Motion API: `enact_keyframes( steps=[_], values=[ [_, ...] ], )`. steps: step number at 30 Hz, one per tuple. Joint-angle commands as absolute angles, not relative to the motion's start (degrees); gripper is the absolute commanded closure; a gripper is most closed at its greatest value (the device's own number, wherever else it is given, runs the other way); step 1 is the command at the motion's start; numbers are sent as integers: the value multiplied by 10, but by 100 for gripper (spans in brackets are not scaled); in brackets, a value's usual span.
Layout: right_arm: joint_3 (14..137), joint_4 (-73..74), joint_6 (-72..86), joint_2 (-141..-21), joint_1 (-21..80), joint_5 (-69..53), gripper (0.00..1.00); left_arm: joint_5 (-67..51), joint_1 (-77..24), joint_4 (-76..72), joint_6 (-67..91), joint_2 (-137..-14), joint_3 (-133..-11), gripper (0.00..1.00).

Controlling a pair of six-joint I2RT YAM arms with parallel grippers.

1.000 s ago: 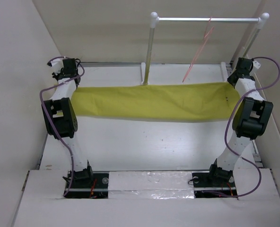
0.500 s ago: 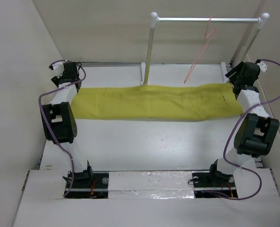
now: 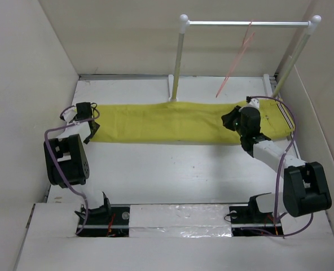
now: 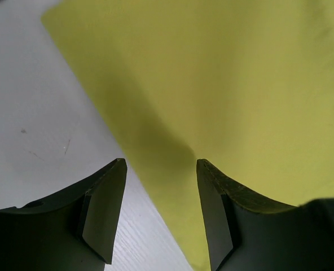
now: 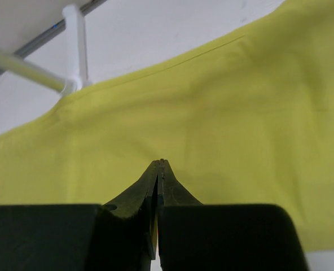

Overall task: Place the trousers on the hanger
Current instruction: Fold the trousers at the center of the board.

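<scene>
**Trousers laid flat, both grippers at the cloth.** The trousers lie full length across the table, and no part is on the hanger. The hanger hangs from the rail, beyond and above the right gripper.

The left gripper has its jaws apart and straddles the cloth's edge, with one finger over bare table and the other over yellow fabric. The right gripper has its fingers pressed together, tips pointing at smooth cloth. No fold shows between them, and they are held above the cloth, not touching it. A white post of the rail stands ahead and to their left.

The step in hand appears to be taking hold of the cloth for the lift.
- **Left gripper:** it should drop straight down, so the edge stays between the fingers before they close.
- **Right gripper:** it must first part its fingers, then press down and pinch up a ridge of cloth.
- **Both grippers:** they should rise evenly, so the cloth neither sags nor slips.
</scene>
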State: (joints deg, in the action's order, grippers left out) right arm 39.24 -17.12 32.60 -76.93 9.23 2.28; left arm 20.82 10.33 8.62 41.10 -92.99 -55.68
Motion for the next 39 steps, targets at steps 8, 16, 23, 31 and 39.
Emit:
enact_keyframes(
  steps=[8,16,23,31,39],
  values=[
    [403,-215,302,-724,158,4,51,142,115,99,497,-983,-546,41],
    [396,-192,294,-684,159,40,51,128,120,94,509,-1022,-583,44],
    [371,-219,313,-729,87,6,47,128,120,80,501,-1042,-607,57],
    [335,-181,347,-702,-85,90,22,107,120,32,462,-1027,-591,100],
    [337,-181,421,-815,-221,25,22,81,120,18,432,-1027,-609,100]
  ],
)
